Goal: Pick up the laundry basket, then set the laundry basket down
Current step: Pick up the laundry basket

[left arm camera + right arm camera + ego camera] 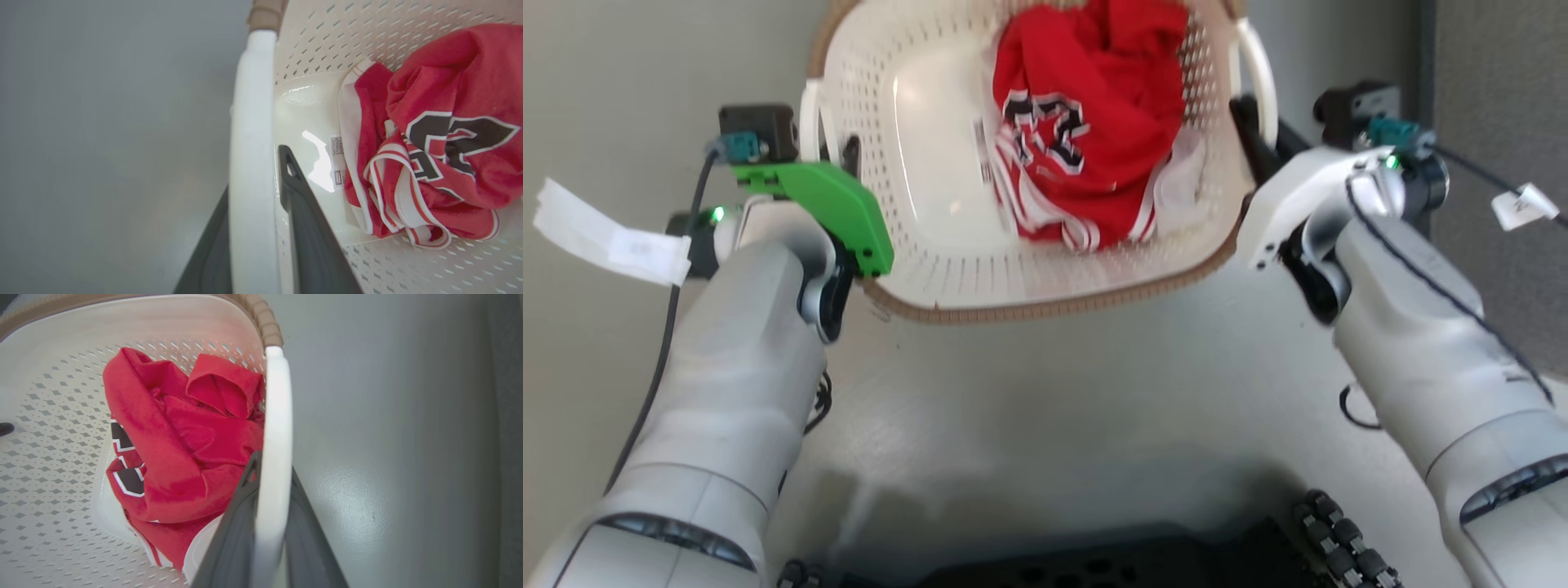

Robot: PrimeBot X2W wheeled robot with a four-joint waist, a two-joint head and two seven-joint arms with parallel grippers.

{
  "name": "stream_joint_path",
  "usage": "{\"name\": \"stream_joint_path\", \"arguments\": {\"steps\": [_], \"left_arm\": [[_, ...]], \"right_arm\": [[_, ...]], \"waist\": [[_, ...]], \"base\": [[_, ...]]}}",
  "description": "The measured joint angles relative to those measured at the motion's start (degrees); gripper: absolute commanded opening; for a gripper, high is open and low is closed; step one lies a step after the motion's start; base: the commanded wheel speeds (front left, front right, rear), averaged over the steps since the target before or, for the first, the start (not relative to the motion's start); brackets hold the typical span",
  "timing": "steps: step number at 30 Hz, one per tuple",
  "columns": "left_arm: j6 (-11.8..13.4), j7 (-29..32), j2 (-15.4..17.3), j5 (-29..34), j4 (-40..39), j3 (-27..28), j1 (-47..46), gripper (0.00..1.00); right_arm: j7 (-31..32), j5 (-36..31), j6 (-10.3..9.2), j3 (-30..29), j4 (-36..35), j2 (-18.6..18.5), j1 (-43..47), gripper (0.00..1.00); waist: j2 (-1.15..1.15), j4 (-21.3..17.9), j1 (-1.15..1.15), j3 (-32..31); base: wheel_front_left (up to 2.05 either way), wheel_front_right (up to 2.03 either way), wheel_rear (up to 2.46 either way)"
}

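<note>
The laundry basket, cream-white and perforated with a brown rim, hangs between my two arms, tipped toward me. A crumpled red jersey lies inside it. My left gripper is shut on the basket's left white loop handle, one dark finger inside the basket and the other outside. My right gripper is shut on the right loop handle, whose bar passes between its fingers. Whether the basket's base touches the floor is hidden.
Pale floor stretches below and around the basket. A grey partition stands at the far right. My dark wheeled base fills the bottom edge. A white paper tag hangs off the left arm's cable.
</note>
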Motion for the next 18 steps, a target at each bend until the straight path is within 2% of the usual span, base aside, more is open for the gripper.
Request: {"name": "stream_joint_path", "arguments": {"steps": [18], "left_arm": [[-1.46,5.81,-0.01,-6.21,3.07,-2.76,5.41,0.00]], "right_arm": [[1.04,5.81,0.49,5.12,5.10,1.31,5.51,0.00]], "waist": [[0.00,0.45,0.00,-12.41]], "base": [[0.00,0.00,0.00]]}}
